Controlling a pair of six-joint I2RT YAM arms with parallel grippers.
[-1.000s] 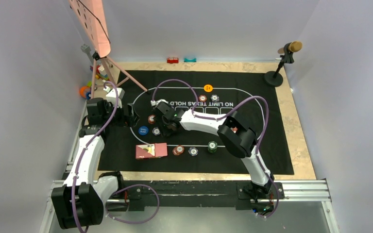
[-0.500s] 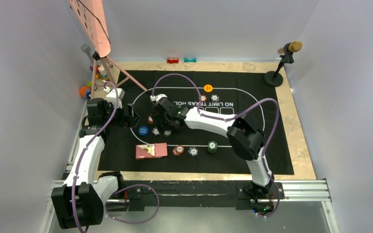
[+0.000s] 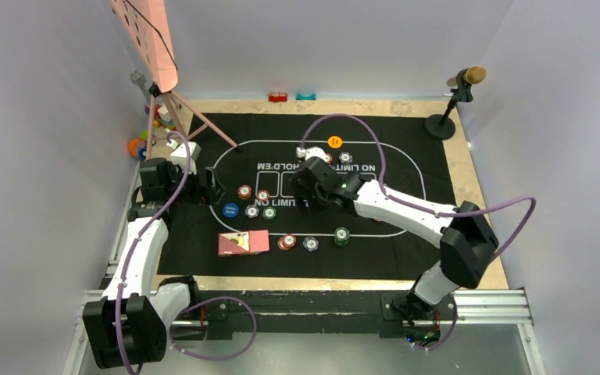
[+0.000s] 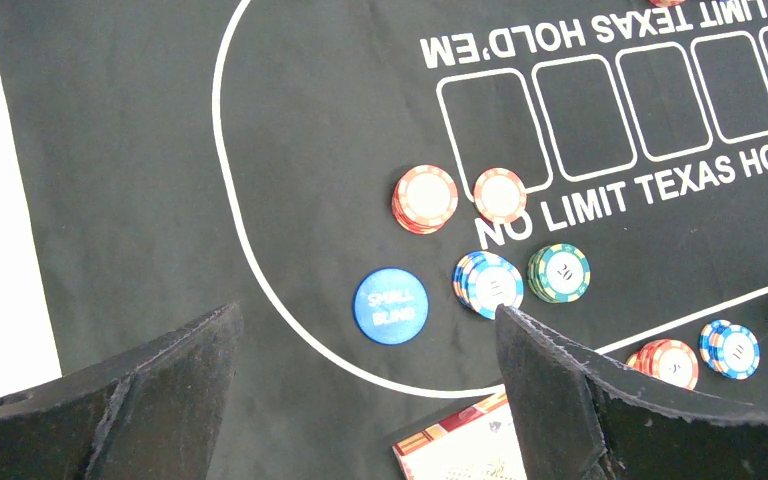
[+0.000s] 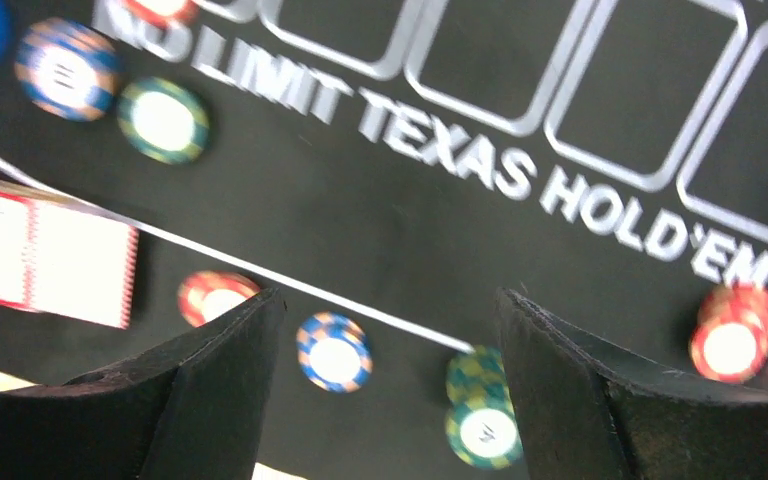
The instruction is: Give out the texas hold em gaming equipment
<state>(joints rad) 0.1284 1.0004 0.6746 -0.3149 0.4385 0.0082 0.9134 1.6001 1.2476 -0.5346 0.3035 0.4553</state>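
fingers [image 4: 570, 400] of our left gripper [image 3: 209, 187] stand spread, grasping nothing; those of our right gripper [image 5: 390, 310] are parted, empty above the black printed fabric mat [image 3: 406, 258]. on it we see pinkish-red-backed rectangular playing cards [image 3: 243, 243] near the front edge, small round red, green and blue-grey chips [image 3: 286, 241] beside them and mid-mat, a blue round button disc [image 3: 230, 210] at left, an orange round button disc [image 3: 334, 141] far back.

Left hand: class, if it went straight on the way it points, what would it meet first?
Most likely the blue SMALL BLIND disc, on the black mat just ahead of the open left hand; depth is unclear, so it could touch bare mat first.
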